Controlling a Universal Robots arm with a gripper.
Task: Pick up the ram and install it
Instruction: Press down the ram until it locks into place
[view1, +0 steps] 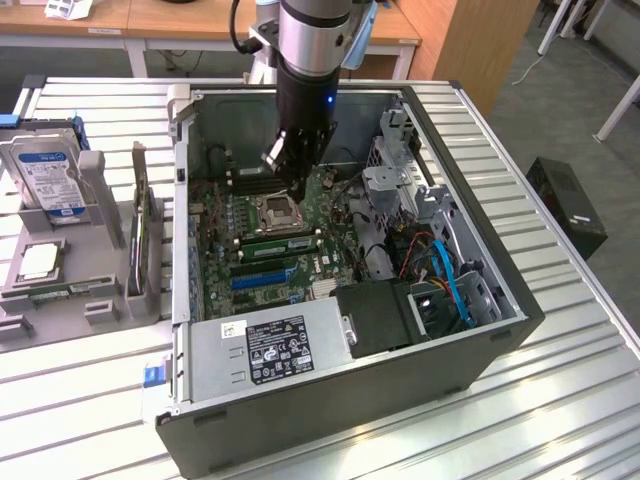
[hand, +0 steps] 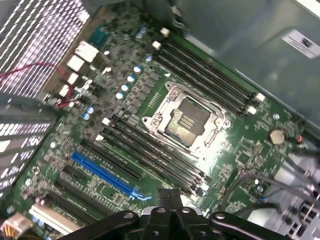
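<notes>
Nearest the wrist camera, the gripper (hand: 169, 194) showed its dark fingers (hand: 164, 196) pressed together with nothing between them. In the exterior view the gripper (view1: 293, 183) hung inside the open computer case (view1: 480, 345), its tips low over the motherboard (view1: 335, 262) at the far edge of the CPU socket (view1: 278, 211). The ram (view1: 278, 241), a narrow green stick with dark chips, lay along the memory slots just on the other side of that socket, the side towards the power supply (view1: 270, 350). It ran crosswise to the arm and stood apart from the fingers, with the socket between them. Whether it sat fully home in its slot could not be told. Beside the case, a holder (view1: 60, 290) carried a hard drive (view1: 45, 175).
</notes>
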